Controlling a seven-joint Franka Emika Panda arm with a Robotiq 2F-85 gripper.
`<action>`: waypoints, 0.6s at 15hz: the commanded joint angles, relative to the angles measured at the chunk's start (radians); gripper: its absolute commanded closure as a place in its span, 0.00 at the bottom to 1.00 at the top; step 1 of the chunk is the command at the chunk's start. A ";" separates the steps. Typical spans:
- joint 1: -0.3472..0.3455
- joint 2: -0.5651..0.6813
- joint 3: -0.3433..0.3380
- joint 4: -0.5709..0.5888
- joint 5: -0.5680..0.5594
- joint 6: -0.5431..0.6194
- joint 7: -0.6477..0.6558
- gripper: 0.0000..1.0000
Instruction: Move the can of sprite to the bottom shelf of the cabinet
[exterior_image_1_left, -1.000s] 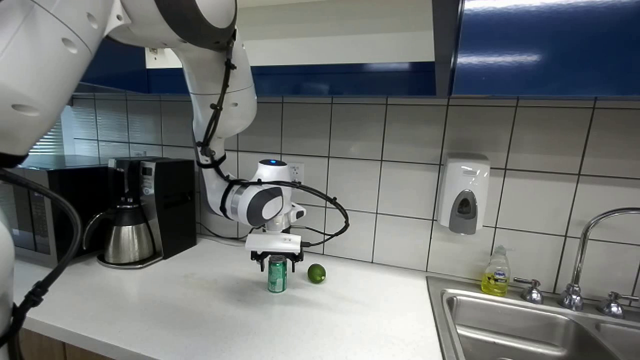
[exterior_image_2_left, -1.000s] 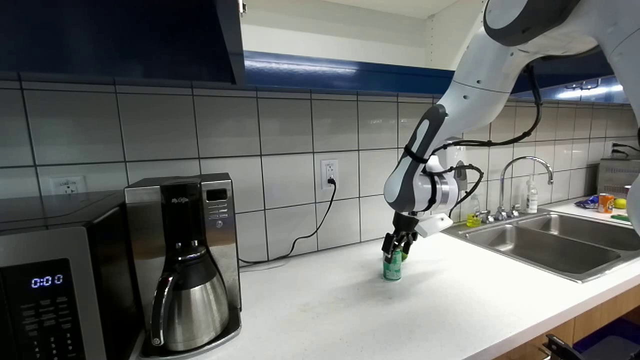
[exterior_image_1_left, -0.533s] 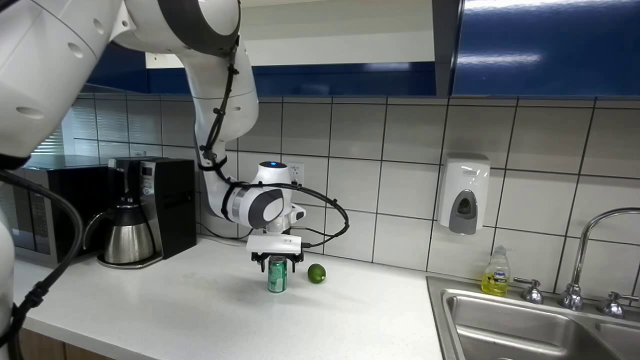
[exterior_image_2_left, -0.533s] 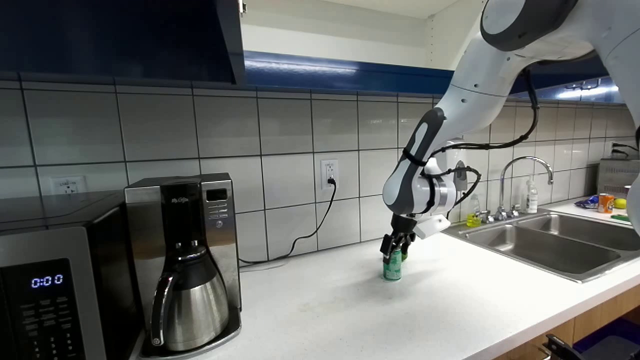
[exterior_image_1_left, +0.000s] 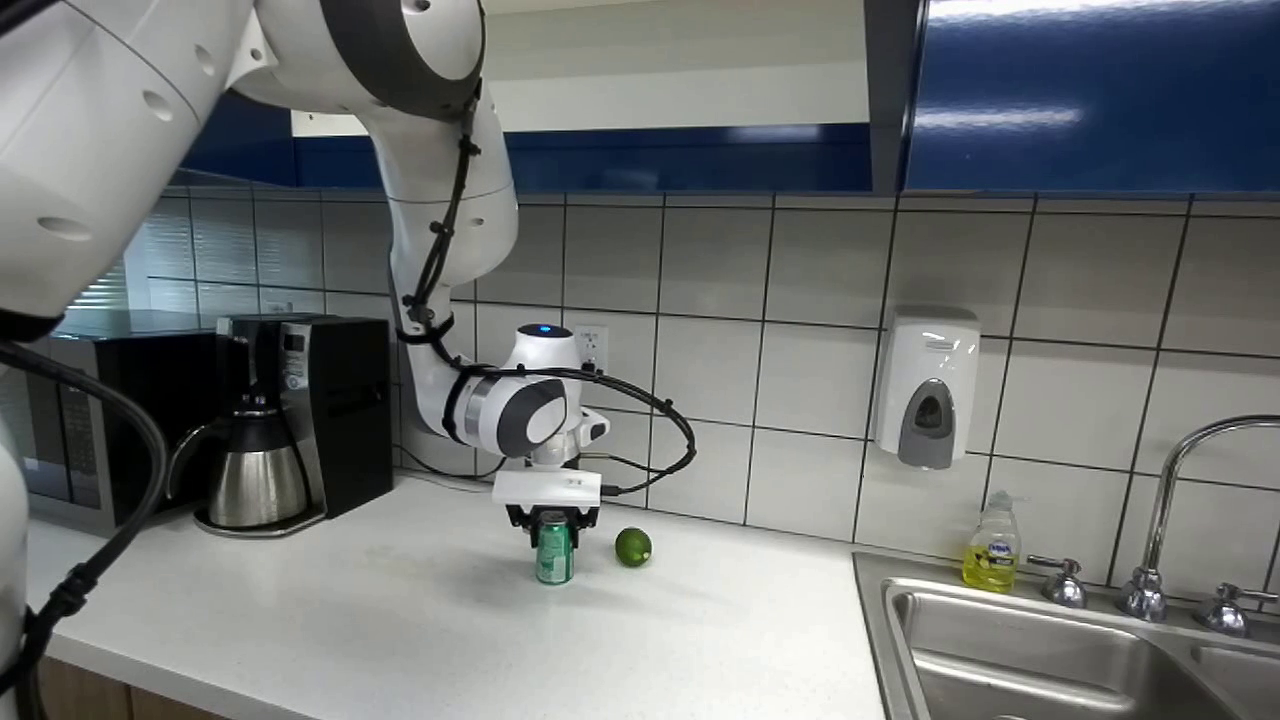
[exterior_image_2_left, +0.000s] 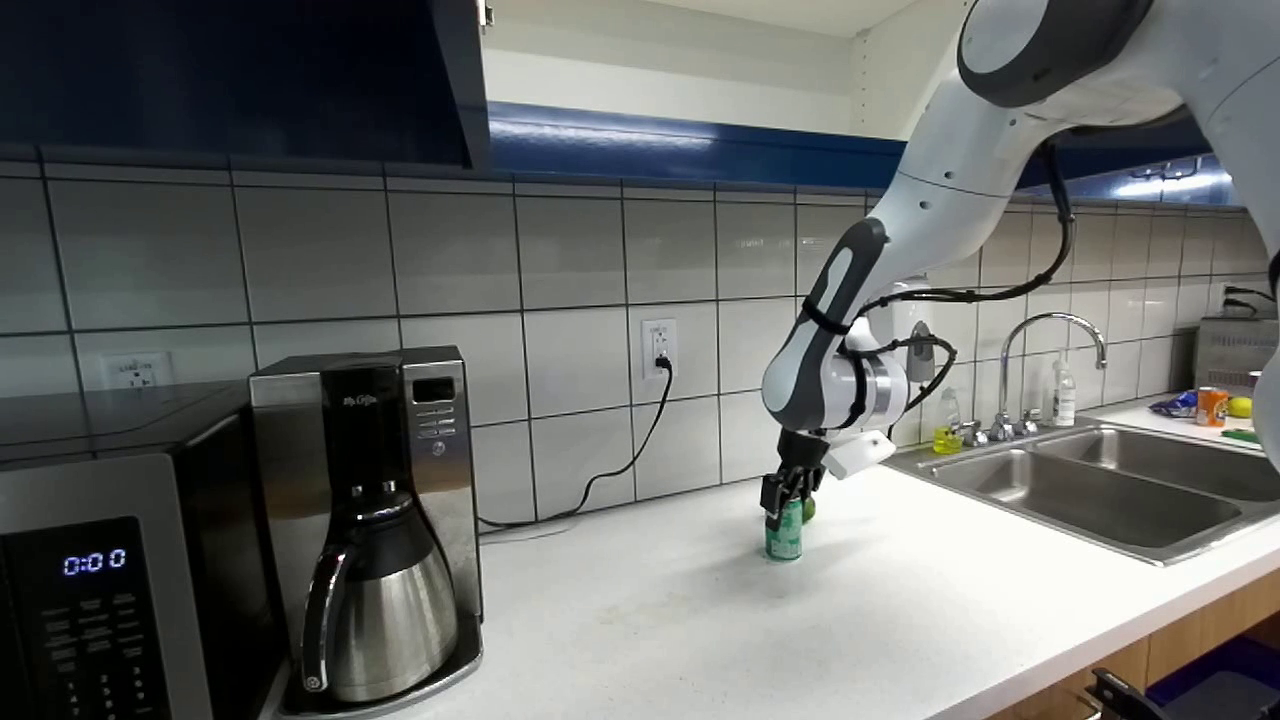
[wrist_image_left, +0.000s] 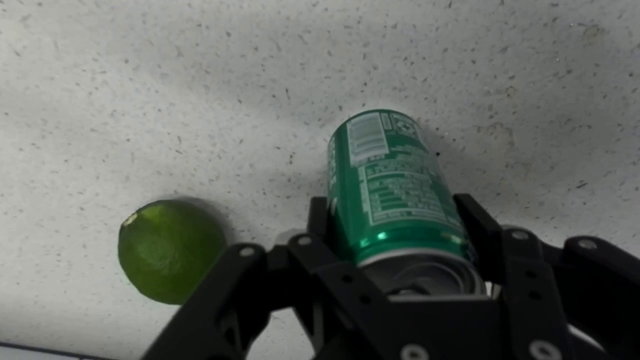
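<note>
The can of sprite stands upright on the white counter in both exterior views, green with pale print. My gripper reaches down from above and is shut on its upper part. In the wrist view the can fills the space between the black fingers, one pressed to each side, its silver lid close under the gripper's body. Above the counter is the open cabinet with a blue front trim. That trim hides the top of its bottom shelf.
A green lime lies beside the can, close to one finger. The coffee maker and microwave stand at one end of the counter, the sink at the opposite end. Behind runs the tiled wall.
The fingers were spread apart on either side of the can and have now come together against it. The arm has shifted slightly; the can has stayed practically in place.
</note>
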 joint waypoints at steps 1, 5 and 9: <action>-0.032 0.010 0.024 0.015 -0.032 0.009 0.026 0.62; -0.021 -0.019 0.012 0.004 -0.036 -0.015 0.045 0.62; -0.009 -0.046 0.000 -0.009 -0.044 -0.028 0.065 0.62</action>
